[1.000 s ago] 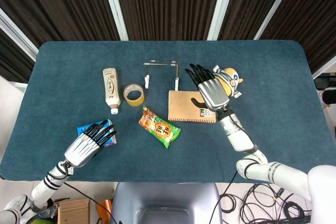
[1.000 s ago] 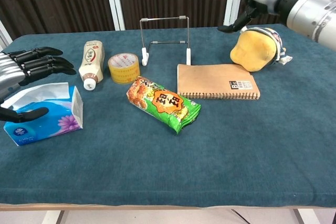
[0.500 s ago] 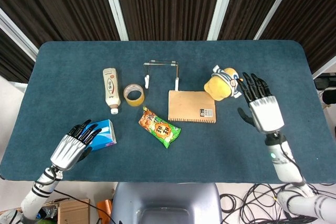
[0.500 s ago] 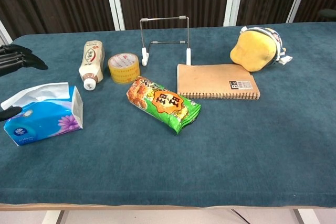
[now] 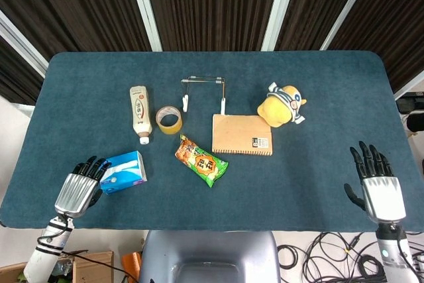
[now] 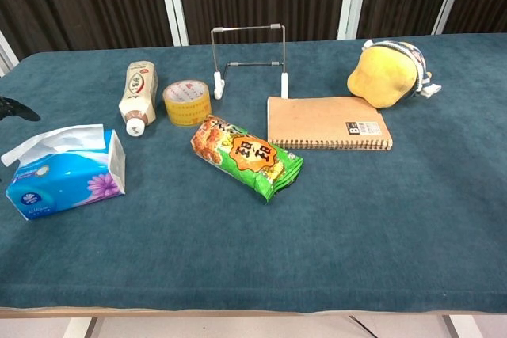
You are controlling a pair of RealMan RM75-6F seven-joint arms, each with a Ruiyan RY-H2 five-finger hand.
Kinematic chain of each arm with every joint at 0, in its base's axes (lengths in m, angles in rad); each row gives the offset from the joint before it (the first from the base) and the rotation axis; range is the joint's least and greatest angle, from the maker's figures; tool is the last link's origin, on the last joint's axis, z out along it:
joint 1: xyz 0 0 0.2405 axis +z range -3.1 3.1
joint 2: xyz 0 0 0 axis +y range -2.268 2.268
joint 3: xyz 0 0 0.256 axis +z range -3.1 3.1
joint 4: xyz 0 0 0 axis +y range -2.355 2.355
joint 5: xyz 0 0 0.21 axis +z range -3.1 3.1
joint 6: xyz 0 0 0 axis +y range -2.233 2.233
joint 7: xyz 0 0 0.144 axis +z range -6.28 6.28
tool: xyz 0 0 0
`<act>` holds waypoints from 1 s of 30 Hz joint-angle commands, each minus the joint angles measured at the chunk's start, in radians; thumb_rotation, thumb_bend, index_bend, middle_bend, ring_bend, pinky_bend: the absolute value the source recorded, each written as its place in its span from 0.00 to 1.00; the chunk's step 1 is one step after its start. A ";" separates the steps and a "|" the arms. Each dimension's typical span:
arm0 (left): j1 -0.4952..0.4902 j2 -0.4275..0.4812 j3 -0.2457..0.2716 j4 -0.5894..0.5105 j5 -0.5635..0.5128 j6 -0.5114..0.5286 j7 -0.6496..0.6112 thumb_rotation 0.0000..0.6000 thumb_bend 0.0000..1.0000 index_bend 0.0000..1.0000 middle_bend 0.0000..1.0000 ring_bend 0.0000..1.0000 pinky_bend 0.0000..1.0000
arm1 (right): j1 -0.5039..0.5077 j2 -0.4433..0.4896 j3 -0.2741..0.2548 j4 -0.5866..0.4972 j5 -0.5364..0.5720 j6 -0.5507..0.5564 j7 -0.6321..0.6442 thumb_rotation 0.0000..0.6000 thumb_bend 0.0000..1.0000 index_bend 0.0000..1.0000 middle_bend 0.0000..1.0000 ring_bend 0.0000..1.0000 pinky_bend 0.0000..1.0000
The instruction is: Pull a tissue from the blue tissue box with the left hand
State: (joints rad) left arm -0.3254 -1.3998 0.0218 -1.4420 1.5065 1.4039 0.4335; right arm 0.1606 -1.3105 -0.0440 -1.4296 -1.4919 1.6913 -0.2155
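Observation:
The blue tissue box (image 5: pixel 124 171) (image 6: pixel 67 180) lies near the table's front left, a white tissue (image 6: pixel 49 141) sticking up from its top. My left hand (image 5: pixel 78 193) hovers just left of the box with its fingers spread, holding nothing; only a dark fingertip (image 6: pixel 17 108) of it shows at the chest view's left edge. My right hand (image 5: pixel 379 189) is far off at the front right corner, fingers apart and empty.
A sauce bottle (image 5: pixel 139 113), tape roll (image 5: pixel 168 119), wire stand (image 5: pixel 203 92), snack bag (image 5: pixel 201 160), brown notebook (image 5: pixel 242 134) and yellow plush toy (image 5: pixel 281 105) lie across the middle of the blue table (image 5: pixel 79 77).
My right hand drew back toward the front edge. The left hand slid left off the box. The right hand moved from the notebook and plush to the front right corner.

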 commanded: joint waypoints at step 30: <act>0.046 -0.299 -0.139 -0.041 -0.090 0.115 0.307 1.00 0.23 0.38 1.00 1.00 1.00 | -0.091 0.060 -0.045 -0.061 -0.121 -0.104 -0.044 1.00 0.21 0.00 0.00 0.00 0.18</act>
State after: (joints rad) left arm -0.2725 -1.6765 -0.1013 -1.4946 1.4291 1.5187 0.7249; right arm 0.0707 -1.2517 -0.0892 -1.4899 -1.6124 1.5884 -0.2582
